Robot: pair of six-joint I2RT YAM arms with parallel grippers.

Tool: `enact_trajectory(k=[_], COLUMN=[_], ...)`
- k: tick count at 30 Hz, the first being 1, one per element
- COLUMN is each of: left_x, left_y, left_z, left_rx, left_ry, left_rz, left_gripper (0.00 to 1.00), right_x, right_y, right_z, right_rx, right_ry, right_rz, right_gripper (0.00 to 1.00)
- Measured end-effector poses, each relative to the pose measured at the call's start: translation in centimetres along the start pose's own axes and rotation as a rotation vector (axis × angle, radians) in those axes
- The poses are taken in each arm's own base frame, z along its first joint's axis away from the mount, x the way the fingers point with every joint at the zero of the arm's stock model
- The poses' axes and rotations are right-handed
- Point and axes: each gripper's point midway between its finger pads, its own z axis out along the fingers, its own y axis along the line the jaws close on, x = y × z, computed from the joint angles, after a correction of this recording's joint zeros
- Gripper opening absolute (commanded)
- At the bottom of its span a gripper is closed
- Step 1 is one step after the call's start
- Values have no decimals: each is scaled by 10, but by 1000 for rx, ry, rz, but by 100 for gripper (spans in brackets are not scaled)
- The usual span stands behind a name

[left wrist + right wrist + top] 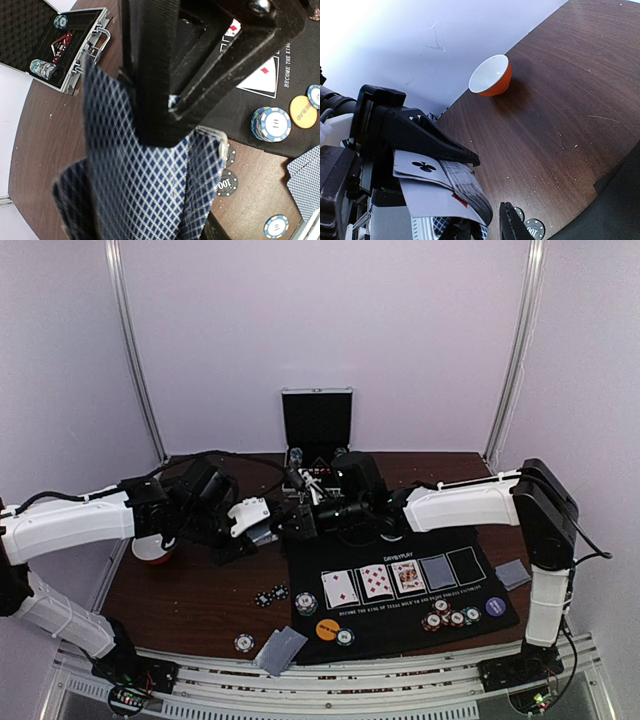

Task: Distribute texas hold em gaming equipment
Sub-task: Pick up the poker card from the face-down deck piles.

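Pinched edge-on between closed fingers of the left gripper (167, 107): blue-diamond-backed card deck (145, 190), held up beside the right gripper (482, 227), likely for drawing off a single card. Spread of the right gripper: impossible to tell. Last outlined slot (465, 565) on the black mat (500, 615) unfilled.

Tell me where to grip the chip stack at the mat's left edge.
Take the chip stack by its striped rim, coming straight down from above. It is round and stands upright, several chips high, so a pinch on opposite sides, set low, would likely lift all of it. Stay off the face-up card beside it.
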Motion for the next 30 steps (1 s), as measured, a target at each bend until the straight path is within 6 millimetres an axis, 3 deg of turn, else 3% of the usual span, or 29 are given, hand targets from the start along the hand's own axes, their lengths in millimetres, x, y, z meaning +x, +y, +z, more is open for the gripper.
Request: enact_trajectory(k=[13, 18, 20, 30], left_x=[1, 3, 3, 7], left_y=[4, 4, 4, 2], left_z=[0, 1, 1, 3], left_rx=[-20, -22, -23, -21], left_ry=[7, 11, 12, 21], left_rz=[-3, -3, -4, -13], left_gripper=[35, 35, 35, 35], right_x=[-9, -8, -8, -5], right_y=[-2, -1, 0, -1], right_z=[-2, -5, -7, -10], right_rx=[18, 28, 32, 45], right_ry=[-14, -2, 4, 25], right_rz=[-27, -38, -38, -39], right_gripper=[7, 6, 0, 0])
